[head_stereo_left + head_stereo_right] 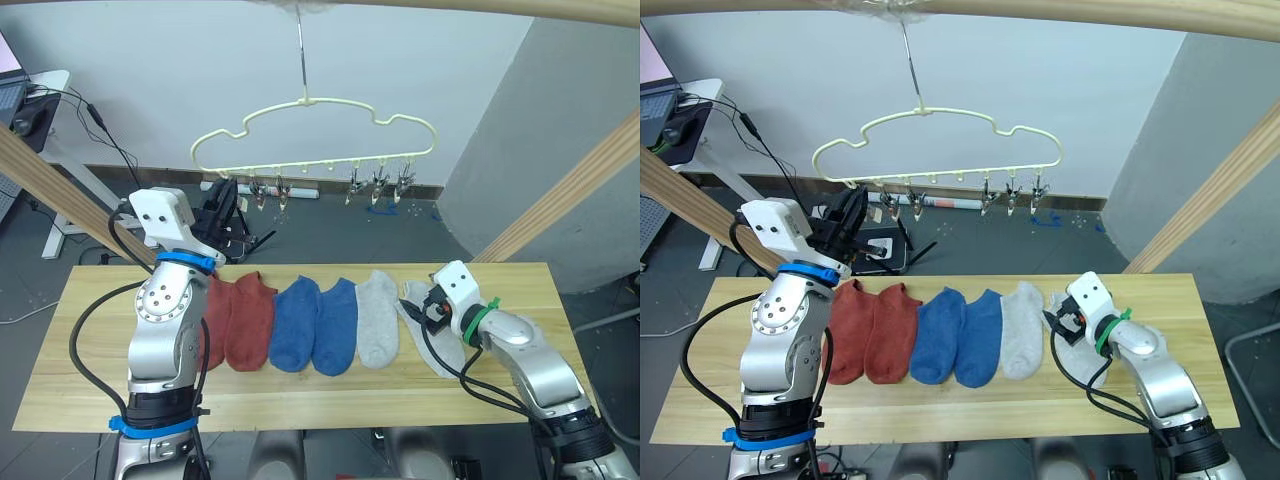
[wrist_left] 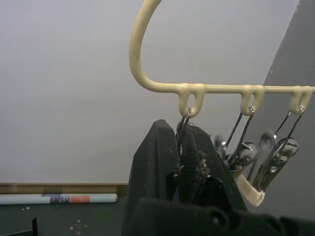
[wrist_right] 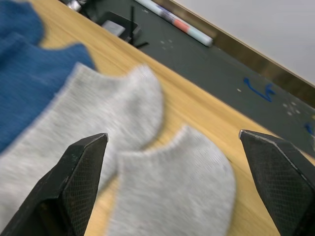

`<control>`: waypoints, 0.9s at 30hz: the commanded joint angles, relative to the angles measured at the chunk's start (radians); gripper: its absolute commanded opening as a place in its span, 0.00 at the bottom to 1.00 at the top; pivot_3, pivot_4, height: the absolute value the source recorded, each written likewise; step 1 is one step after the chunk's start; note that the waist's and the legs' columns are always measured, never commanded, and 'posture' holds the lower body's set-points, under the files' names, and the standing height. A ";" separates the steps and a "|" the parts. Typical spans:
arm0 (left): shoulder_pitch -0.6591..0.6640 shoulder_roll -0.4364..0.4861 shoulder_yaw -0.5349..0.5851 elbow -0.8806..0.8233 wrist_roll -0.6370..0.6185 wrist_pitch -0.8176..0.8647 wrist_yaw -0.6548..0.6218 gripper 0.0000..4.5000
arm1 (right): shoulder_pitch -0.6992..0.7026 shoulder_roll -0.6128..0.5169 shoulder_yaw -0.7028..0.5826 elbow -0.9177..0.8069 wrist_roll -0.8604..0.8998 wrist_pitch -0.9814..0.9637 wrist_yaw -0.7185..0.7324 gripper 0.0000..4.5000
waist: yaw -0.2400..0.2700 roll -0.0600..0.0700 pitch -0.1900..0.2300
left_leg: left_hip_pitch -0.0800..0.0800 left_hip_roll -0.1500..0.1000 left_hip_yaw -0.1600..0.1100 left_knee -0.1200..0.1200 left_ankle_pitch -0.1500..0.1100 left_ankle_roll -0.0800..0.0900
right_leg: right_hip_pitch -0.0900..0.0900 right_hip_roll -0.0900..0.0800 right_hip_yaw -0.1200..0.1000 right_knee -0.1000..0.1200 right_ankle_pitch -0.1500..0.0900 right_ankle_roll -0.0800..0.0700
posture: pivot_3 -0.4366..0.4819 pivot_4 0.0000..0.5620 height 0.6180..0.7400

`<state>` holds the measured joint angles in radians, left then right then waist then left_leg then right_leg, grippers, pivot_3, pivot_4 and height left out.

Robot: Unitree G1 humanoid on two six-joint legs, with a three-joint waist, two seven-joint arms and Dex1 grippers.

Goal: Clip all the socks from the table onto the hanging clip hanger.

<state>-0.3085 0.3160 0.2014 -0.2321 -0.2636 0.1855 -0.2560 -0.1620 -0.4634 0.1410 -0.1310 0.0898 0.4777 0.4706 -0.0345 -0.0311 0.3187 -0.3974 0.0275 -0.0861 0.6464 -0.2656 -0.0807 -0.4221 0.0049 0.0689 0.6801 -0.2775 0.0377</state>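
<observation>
Wooden table [image 1: 90, 385] bears six socks [image 1: 315, 322]; clip hanger [image 1: 315, 140] bare.

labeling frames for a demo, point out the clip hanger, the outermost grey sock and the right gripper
clip hanger [image 1: 405, 122], left eye view, its wavy wire outline
outermost grey sock [image 3: 182, 191], right wrist view, middle of its fabric
right gripper [image 3: 179, 172], right wrist view, midway between its open fingertips

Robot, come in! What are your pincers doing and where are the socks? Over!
Left pincer shut on the end clip of the clip hanger. Right pincer open over a grey sock. Six socks on table. Nothing blocking.
</observation>
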 commanded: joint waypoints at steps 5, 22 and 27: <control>-0.008 0.029 0.015 -0.047 -0.032 0.033 -0.025 0.00 | -0.037 0.061 0.022 0.149 -0.034 -0.059 -0.006 0.96 | 0.001 0.000 0.003 | 0.000 0.000 0.000 0.000 0.000 0.000 | 0.000 0.000 0.001 0.000 0.000 -0.001 | 0.49 0.60 0.96; -0.062 0.111 0.086 -0.086 -0.263 0.292 -0.092 0.00 | -0.062 0.043 0.039 -0.024 -0.060 -0.073 0.027 0.00 | 0.001 0.000 0.007 | 0.000 0.000 0.000 0.000 0.000 -0.001 | 0.000 0.000 0.001 0.000 0.000 0.000 | 0.49 0.60 0.96; -0.092 0.113 0.108 -0.112 -0.352 0.393 -0.074 0.00 | -0.168 0.093 0.132 -0.107 -0.112 -0.059 0.018 0.00 | -0.001 0.000 0.007 | 0.000 0.000 0.000 0.000 0.001 -0.002 | 0.000 0.000 0.000 0.000 0.000 0.001 | 0.48 0.60 0.96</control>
<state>-0.3897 0.4186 0.2823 -0.2877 -0.5796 0.5582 -0.3365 -0.3184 -0.3854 0.2384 -0.1907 -0.0002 0.4273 0.4919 -0.0355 -0.0313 0.3259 -0.3977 0.0277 -0.0866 0.6462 -0.2643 -0.0831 -0.4225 0.0052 0.0689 0.6802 -0.2776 0.0379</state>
